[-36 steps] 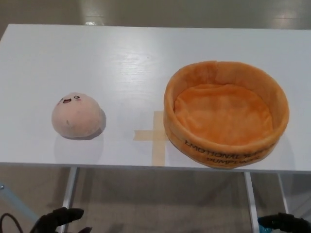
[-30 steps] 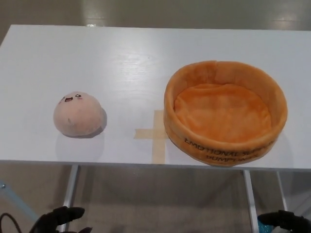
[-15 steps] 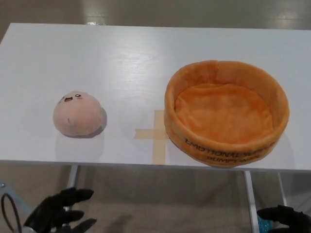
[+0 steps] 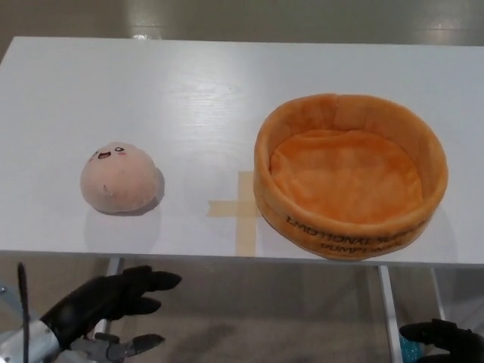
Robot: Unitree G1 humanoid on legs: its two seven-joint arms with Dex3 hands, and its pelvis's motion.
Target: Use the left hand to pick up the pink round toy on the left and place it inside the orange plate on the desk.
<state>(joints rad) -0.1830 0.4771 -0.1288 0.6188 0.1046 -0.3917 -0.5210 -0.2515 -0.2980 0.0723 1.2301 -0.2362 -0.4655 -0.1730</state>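
White desk [image 4: 227,91] bears pink round toy [image 4: 119,178], tape cross [image 4: 236,209], orange plate [image 4: 351,227]

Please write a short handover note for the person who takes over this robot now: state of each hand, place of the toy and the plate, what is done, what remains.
Left hand: open, empty, below the table's near edge.
Right hand: low at bottom right, state unclear.
Pink round toy: on the white table, left side, untouched.
Orange plate: right side, empty; tape cross between them.
Done: nothing grasped.
Left: reach, grasp the toy, place it in the plate.
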